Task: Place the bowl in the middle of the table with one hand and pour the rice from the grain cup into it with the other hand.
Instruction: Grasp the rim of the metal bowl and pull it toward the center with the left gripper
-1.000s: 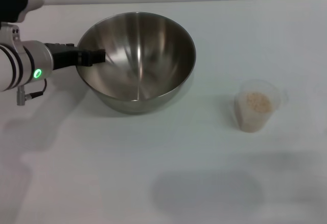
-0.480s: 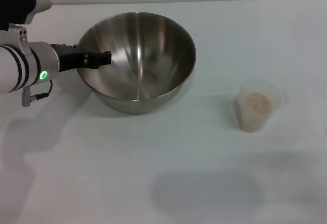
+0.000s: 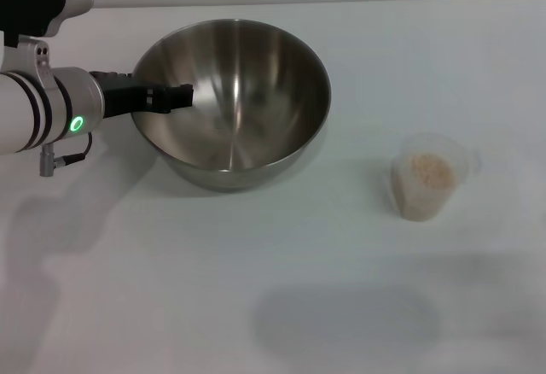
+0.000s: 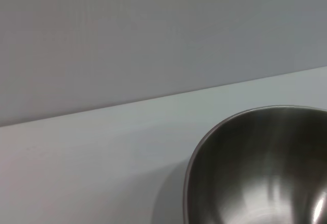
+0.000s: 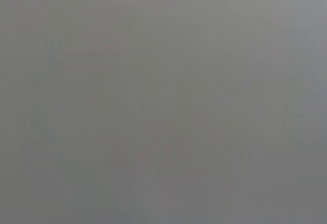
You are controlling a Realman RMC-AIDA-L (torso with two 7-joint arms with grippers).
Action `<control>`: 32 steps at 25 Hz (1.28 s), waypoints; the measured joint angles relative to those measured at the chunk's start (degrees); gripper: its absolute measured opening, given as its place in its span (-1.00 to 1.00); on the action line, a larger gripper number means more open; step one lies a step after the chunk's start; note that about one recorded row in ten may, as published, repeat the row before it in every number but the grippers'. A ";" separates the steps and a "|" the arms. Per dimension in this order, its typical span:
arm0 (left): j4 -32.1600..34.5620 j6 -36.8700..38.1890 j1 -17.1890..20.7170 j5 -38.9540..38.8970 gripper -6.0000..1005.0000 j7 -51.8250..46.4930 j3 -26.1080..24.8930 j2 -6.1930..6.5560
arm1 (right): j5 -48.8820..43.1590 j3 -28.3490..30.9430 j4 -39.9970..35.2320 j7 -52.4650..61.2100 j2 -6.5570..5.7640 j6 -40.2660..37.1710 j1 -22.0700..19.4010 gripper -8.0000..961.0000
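The steel bowl point(image 3: 247, 109) stands on the white table point(image 3: 213, 254), left of centre and towards the back. My left gripper point(image 3: 183, 96) reaches from the left across the bowl's left rim, with its black tip over the inside wall. The left wrist view shows the bowl's rim and inside point(image 4: 255, 173). The grain cup point(image 3: 426, 178) stands upright to the right of the bowl, well apart from it. It holds rice point(image 3: 429, 169). My right gripper is out of view, and the right wrist view shows only plain grey.
A grey wall point(image 4: 153, 40) rises behind the table's far edge. A soft shadow point(image 3: 341, 318) lies on the tabletop in front of the bowl and the cup.
My left gripper has moved right, further over the bowl's left rim. The bowl has shifted slightly to the right. The cup has not moved.
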 joint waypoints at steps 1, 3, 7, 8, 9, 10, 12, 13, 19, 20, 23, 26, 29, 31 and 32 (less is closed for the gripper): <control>0.00 0.00 0.00 0.00 0.51 0.00 0.00 0.00 | 0.00 0.00 0.00 0.00 0.00 0.00 0.00 0.70; -0.24 -0.07 0.13 0.00 0.50 -0.08 0.01 0.00 | 0.00 0.00 0.00 0.00 0.00 0.00 -0.02 0.70; -0.65 -0.46 0.31 0.00 0.47 -0.10 0.10 0.00 | 0.00 0.00 0.00 0.00 0.00 0.01 -0.09 0.70; -0.70 -0.55 0.36 0.00 0.47 -0.10 0.12 0.00 | 0.00 0.00 0.00 0.00 0.00 0.02 -0.09 0.70; -0.70 -0.59 0.39 0.00 0.46 -0.10 0.11 0.01 | 0.00 0.00 0.00 0.00 0.00 0.04 -0.10 0.70; -0.70 -0.63 0.42 0.00 0.45 -0.10 0.12 0.01 | 0.00 0.00 0.00 0.00 0.00 0.08 -0.10 0.70; -0.70 -0.71 0.45 0.00 0.44 -0.09 0.16 0.00 | 0.00 0.00 0.00 0.00 0.00 0.08 -0.10 0.70; -0.70 -0.78 0.46 0.00 0.43 -0.07 0.19 0.01 | 0.00 0.00 0.00 0.00 0.00 0.09 -0.10 0.70; -0.78 -0.85 0.47 0.00 0.40 0.14 0.64 0.00 | -0.07 -0.06 0.00 0.00 0.00 0.18 -0.02 0.70; -0.78 -0.85 0.45 0.00 0.39 0.15 0.80 0.00 | -0.07 -0.07 0.00 0.00 0.00 0.18 -0.02 0.70; -0.78 -0.85 0.40 0.02 0.37 0.16 0.82 0.00 | -0.09 -0.09 0.00 0.00 0.00 0.18 -0.01 0.70; -0.78 -0.82 0.31 0.03 0.35 0.17 0.82 0.00 | -0.09 -0.09 0.00 0.00 0.00 0.18 -0.01 0.70; -0.76 -0.64 0.22 0.06 0.33 0.18 0.82 0.00 | -0.10 -0.09 0.00 0.00 0.00 0.19 -0.01 0.70; -0.62 -0.59 0.07 0.27 0.32 0.18 0.82 0.00 | -0.10 -0.09 0.00 0.00 0.00 0.20 -0.01 0.70; -0.56 -0.56 0.03 0.38 0.31 0.18 0.80 0.00 | -0.10 -0.09 0.00 0.00 0.00 0.19 -0.01 0.70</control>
